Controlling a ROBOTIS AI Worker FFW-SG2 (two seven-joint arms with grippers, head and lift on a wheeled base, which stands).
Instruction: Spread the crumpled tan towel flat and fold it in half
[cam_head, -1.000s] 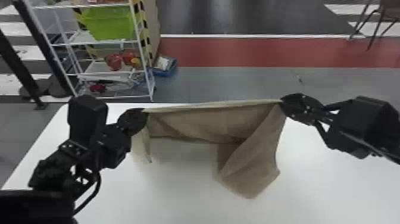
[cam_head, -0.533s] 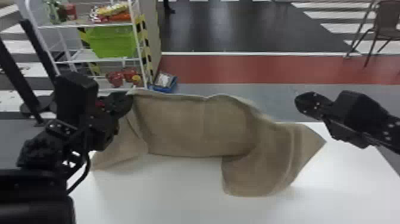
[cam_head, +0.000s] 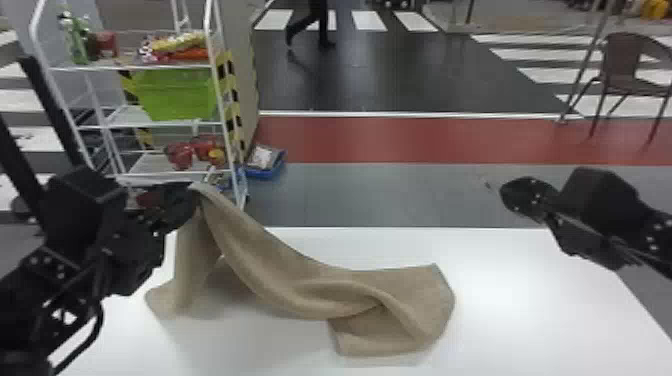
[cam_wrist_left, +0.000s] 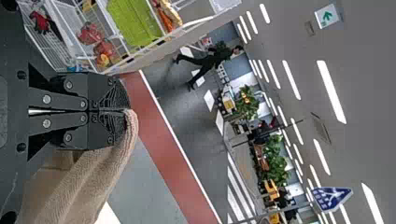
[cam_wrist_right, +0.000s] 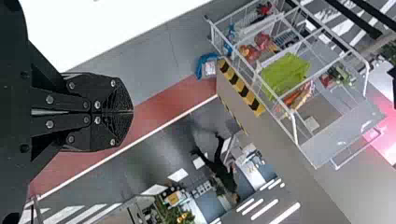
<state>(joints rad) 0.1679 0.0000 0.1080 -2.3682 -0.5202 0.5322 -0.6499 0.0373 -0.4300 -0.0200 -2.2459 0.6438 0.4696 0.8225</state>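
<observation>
Black fingers (cam_wrist_right: 117, 95) meet at their tips, a green bin (cam_wrist_right: 285, 75) beyond.

The towel (cam_head: 280, 285) lies on the bench (cam_head: 520, 310), one end raised in the left tool (cam_head: 190, 195) at 10 o'clock; right tool (cam_head: 510, 194), 2 o'clock. Behind the bench: rack (cam_head: 116, 67), 11 o'clock, holding a crate (cam_head: 175, 95); chair (cam_head: 620, 65), 1 o'clock.

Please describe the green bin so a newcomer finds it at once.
Beyond the white table, on the left, stands a white rack. The bin sits on a shelf between colourful packets above and red things below. Its bright green, boxy body sets it apart.
</observation>
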